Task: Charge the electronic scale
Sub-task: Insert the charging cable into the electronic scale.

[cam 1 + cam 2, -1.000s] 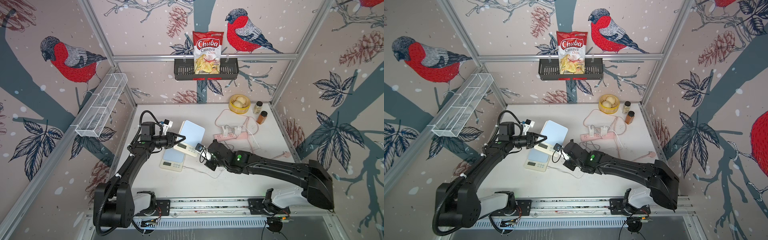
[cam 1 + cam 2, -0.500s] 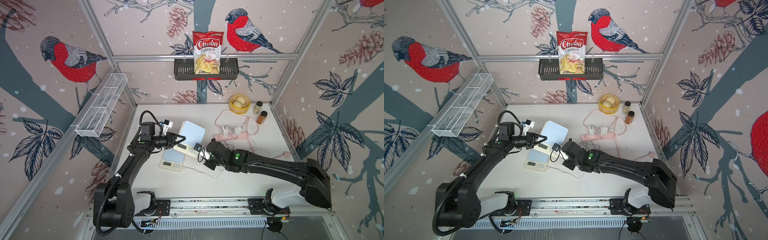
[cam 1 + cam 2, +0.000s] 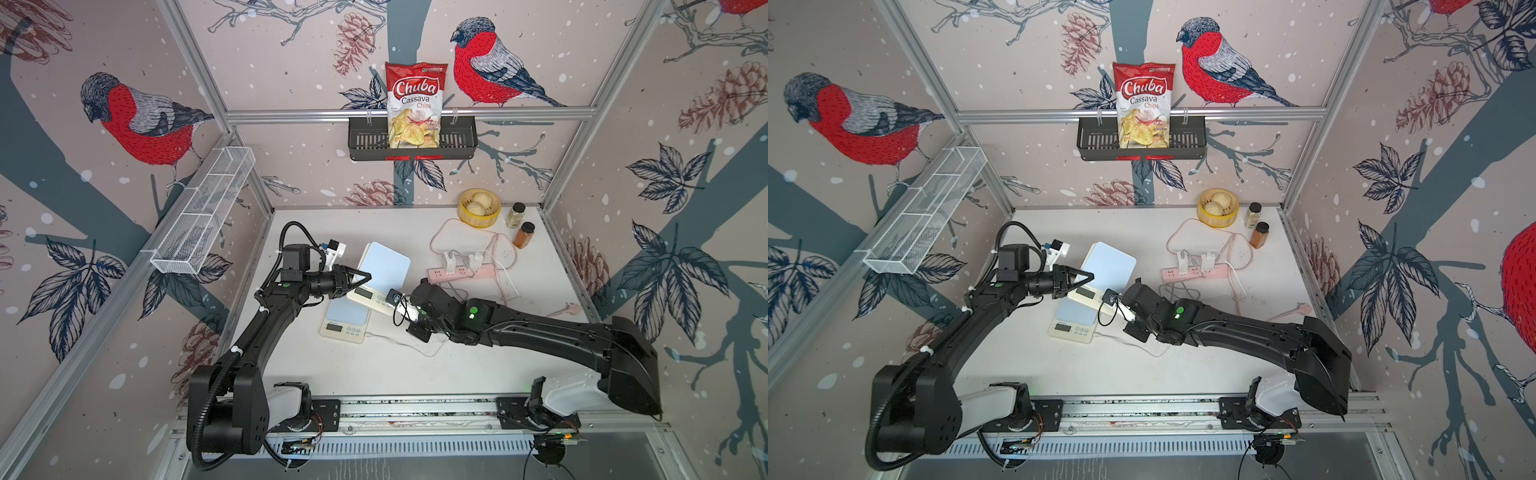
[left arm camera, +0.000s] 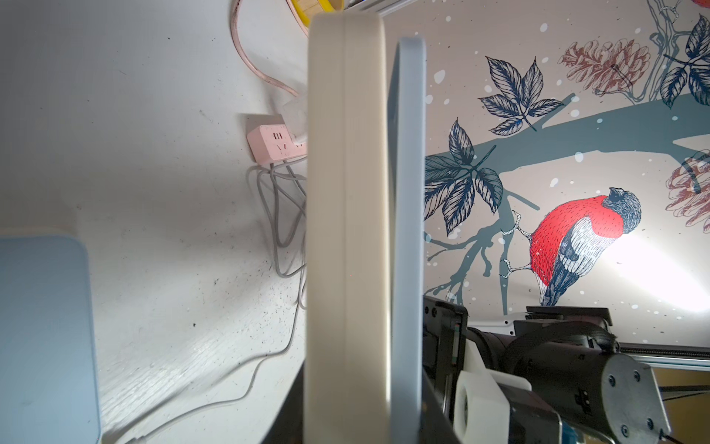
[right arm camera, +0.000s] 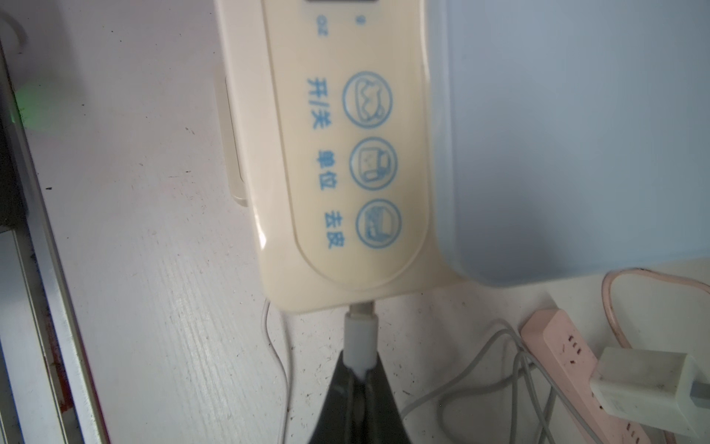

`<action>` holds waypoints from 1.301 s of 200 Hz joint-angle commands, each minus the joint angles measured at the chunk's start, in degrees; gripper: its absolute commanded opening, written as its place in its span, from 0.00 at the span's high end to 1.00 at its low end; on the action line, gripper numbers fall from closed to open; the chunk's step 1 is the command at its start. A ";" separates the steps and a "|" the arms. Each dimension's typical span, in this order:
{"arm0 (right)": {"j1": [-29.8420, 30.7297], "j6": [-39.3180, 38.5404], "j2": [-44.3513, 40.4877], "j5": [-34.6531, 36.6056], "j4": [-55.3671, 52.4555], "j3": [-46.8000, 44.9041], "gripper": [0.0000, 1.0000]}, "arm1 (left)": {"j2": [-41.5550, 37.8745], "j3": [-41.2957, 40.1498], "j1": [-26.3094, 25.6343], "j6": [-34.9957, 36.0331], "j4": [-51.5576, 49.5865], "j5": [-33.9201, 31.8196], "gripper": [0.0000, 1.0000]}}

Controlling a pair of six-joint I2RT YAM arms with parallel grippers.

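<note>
Plug pinched by right end effector meets scale edge.

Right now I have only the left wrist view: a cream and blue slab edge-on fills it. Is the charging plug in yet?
Observer: Nearly. In the right wrist view the right jaws pinch the white plug at the scale's end edge; a little metal tip shows.
Operator: Something else blue sits at my frame's edge. What?
Observer: A second scale lying flat on the table, in both top views.
Operator: Is it powered?
Observer: Cannot tell; two white adapters sit in the pink power strip.
</note>
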 commanded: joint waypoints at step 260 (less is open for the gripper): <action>-0.75 -4.16 1.89 -5.86 1.33 2.30 1.00 | -0.08 0.09 -0.61 4.45 -2.82 0.54 1.00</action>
